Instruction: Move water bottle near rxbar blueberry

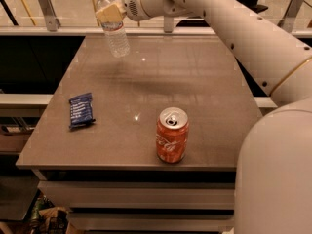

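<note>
Above the counter's far left corner, the gripper is clamped on the water bottle (apparently lifted). The carry to the rxbar blueberry by the left edge is left.

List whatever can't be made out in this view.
Camera view:
- water bottle: middle hidden by the gripper, clamped on it above the table's far left.
- rxbar blueberry: lettering too small to read.
- soda can: far side turned away.
- robot arm: cut off at the right edge.
</note>
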Motion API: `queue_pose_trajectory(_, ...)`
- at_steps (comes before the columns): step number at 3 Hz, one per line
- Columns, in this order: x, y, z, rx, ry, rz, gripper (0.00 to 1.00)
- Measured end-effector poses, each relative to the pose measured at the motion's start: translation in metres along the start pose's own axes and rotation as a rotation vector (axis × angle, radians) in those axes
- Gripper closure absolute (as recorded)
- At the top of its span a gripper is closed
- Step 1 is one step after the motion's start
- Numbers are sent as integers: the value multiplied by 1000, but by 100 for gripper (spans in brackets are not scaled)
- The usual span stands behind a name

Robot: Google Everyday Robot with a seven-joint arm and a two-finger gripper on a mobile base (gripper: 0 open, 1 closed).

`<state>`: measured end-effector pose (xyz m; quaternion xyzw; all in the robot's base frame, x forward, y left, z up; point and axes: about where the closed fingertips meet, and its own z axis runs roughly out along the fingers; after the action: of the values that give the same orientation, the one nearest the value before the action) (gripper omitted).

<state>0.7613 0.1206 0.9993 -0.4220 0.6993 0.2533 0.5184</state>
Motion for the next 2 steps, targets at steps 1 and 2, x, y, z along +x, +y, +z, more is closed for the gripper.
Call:
queue_pose_trajectory(1,-10,17,-4,-26,11,2,100)
queue_pose_trajectory(2,-9,44,7,-27,20,9,100)
